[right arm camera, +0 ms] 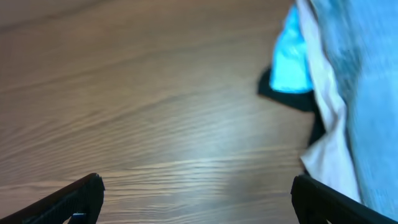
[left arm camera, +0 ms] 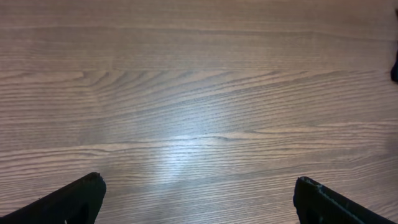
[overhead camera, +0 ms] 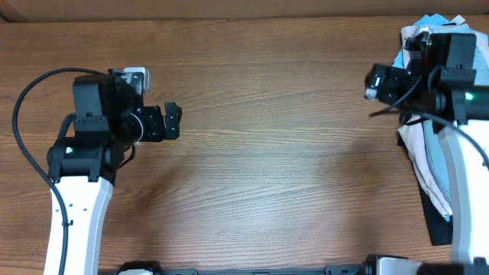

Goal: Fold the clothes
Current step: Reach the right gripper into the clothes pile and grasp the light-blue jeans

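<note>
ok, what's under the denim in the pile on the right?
Under the denim, a beige garment pokes out along its edge. Past that, black fabric and a bright blue piece show. How far each extends beneath is covered, and the right arm hides part of the pile.

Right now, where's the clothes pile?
Overhead: the clothes pile lies at the right edge of the table, partly under the right arm; the right wrist view shows it along its right side.

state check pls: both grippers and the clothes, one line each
left gripper: open, empty, over bare table
right gripper: open, empty, at the pile's left edge
clothes: loose pile at the table's right edge, not folded, neither gripper holding it
</note>
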Controlling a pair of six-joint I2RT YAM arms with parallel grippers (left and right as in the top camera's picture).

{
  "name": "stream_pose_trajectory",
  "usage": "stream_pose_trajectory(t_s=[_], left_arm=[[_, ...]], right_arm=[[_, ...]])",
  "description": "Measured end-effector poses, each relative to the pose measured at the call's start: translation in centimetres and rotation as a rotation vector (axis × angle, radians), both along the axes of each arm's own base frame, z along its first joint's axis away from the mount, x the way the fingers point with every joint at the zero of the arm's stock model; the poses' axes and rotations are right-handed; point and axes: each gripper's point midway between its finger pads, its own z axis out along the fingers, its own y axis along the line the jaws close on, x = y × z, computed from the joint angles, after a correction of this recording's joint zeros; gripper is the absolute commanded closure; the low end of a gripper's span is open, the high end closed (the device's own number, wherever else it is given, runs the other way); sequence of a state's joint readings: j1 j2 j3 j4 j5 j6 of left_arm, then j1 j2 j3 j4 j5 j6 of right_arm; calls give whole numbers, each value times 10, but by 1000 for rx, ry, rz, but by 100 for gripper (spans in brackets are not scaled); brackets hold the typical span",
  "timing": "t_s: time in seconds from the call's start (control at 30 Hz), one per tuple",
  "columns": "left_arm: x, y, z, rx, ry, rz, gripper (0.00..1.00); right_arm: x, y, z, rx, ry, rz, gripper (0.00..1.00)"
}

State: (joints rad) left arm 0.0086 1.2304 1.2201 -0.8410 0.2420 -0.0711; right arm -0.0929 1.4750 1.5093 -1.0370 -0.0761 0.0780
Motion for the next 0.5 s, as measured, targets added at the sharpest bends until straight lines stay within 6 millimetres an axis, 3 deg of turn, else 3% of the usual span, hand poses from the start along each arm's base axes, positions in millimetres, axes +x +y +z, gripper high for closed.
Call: stream_pose_trajectory(t_s=[0.13,0.37,0.5], left_arm=[[3,0,-6,-1,17,-2,0],[6,0,-15,-2,46,-2,0],[9,-1,-24,-5,73,-4,0]], right_arm=[[5,-46,-25,7,65,-130,0],[6,-165,-63,59,77,-457,0],[-1,-212,-80,96,62,-562,0]])
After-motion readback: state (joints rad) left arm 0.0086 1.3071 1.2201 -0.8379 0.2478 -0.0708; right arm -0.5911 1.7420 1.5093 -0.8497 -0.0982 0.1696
